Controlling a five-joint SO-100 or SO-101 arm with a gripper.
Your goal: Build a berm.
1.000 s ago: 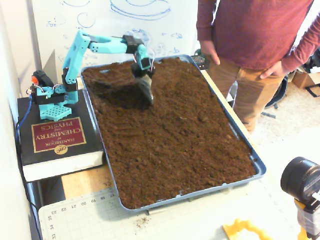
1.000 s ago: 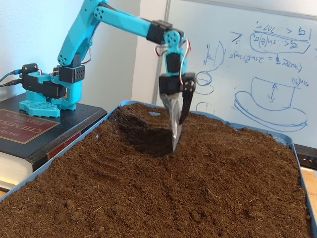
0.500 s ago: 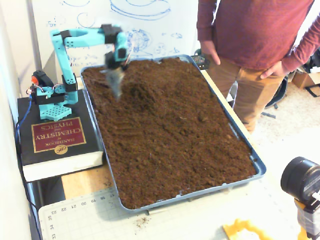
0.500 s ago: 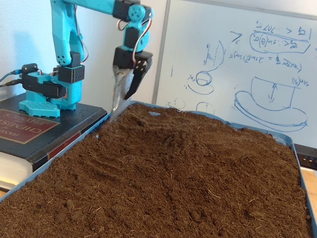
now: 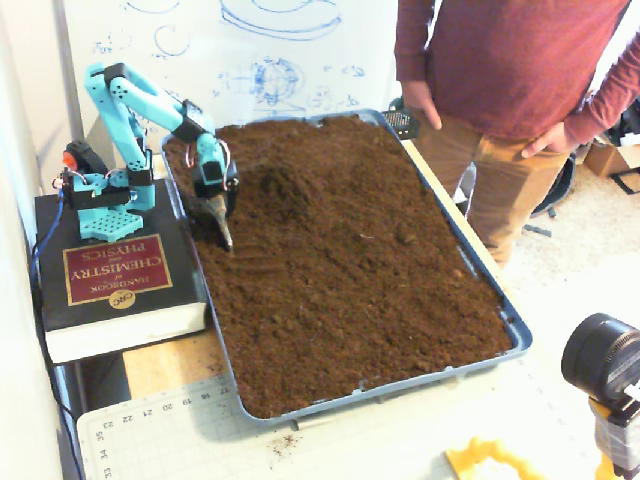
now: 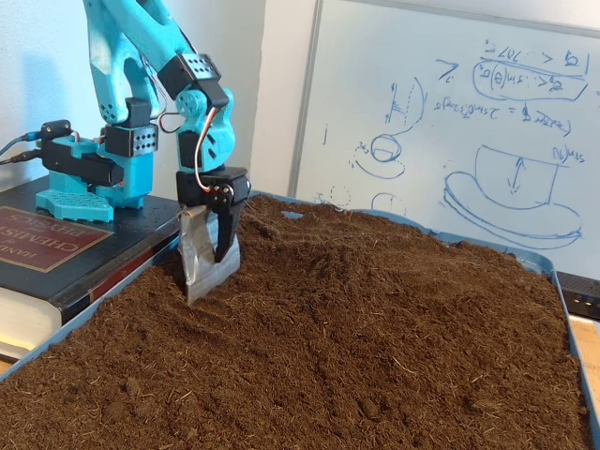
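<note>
In a fixed view from above, a blue tray (image 5: 516, 330) sits on the worktop (image 5: 170, 362), filled nearly to its rim with loose dark-brown soil (image 5: 350, 270); the berm (image 5: 285, 185) is a low mound near the tray's far left corner; the turquoise arm (image 5: 150, 105) stands on a thick book (image 5: 110, 275) just beside the tray's left wall and bends down over that wall; its gripper (image 5: 222, 228) carries a grey scoop blade with its tip at the soil near the left wall, on the nearer side of the berm; a person (image 5: 500, 80) stands at the tray's far right corner.

In the low fixed view, the scoop blade (image 6: 208, 267) is dug into the soil (image 6: 356, 366) by the tray's left rim (image 6: 112, 291); the jaws look nearly closed behind the blade, holding nothing loose; the berm (image 6: 309, 248) rises just right of the gripper (image 6: 214, 272); a whiteboard (image 6: 469, 122) stands behind the tray.
</note>
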